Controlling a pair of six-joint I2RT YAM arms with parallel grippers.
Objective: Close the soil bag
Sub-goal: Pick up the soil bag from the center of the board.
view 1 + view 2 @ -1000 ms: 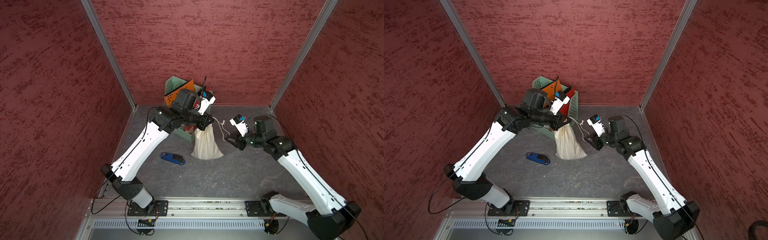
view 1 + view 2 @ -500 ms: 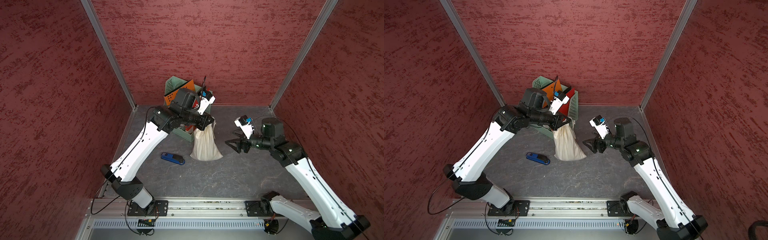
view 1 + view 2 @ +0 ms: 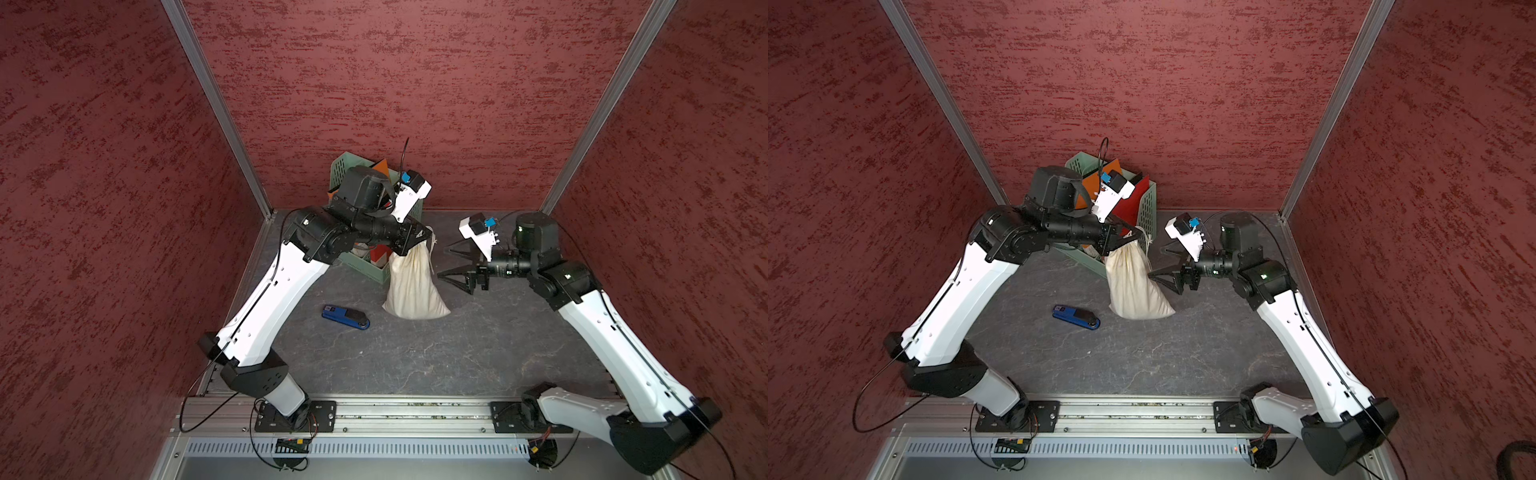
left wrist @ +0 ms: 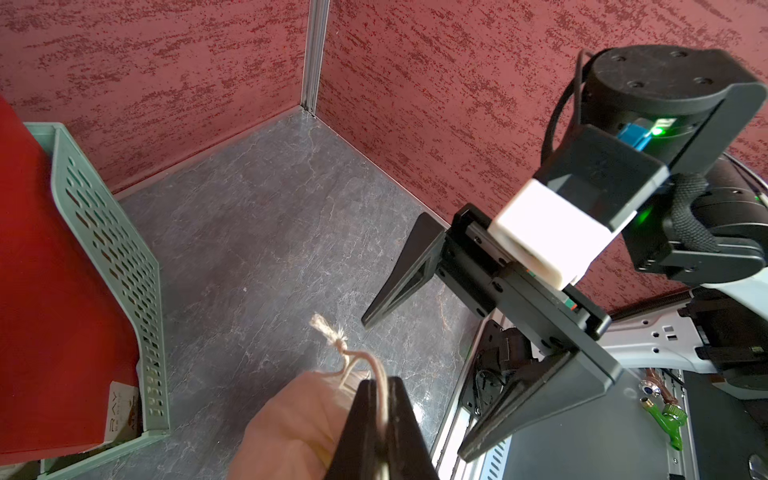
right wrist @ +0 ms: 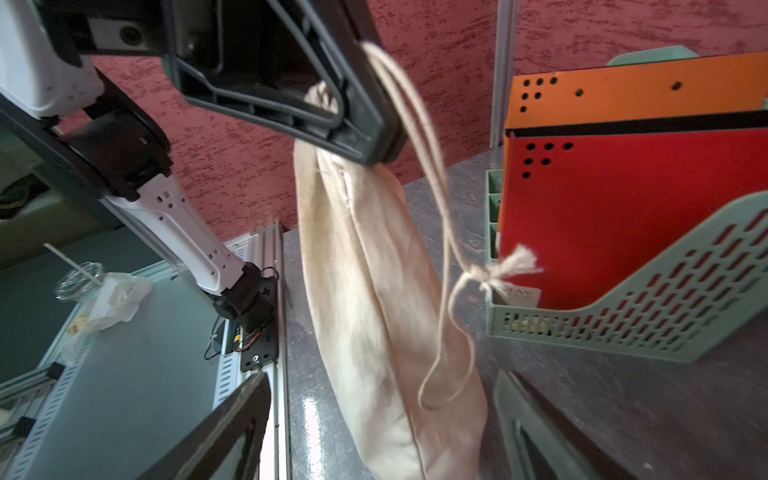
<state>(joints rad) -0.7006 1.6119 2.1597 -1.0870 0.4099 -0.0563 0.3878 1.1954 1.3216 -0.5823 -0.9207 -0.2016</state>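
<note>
Left gripper (image 3: 417,245) fully closed on gathered neck of cream cloth drawstring soil bag (image 3: 413,286); thin pale cord (image 5: 440,208) exits btwn its fingers, knotted end dangling free. Bag hangs upright from that grip w/ base on grey stone-look tabletop (image 3: 415,357), just beside green perforated plastic file rack (image 3: 361,270) nr back wall. Right gripper (image 3: 441,263) spread wide, holding nothing, close beside bag, gap visible in a top view.
</note>
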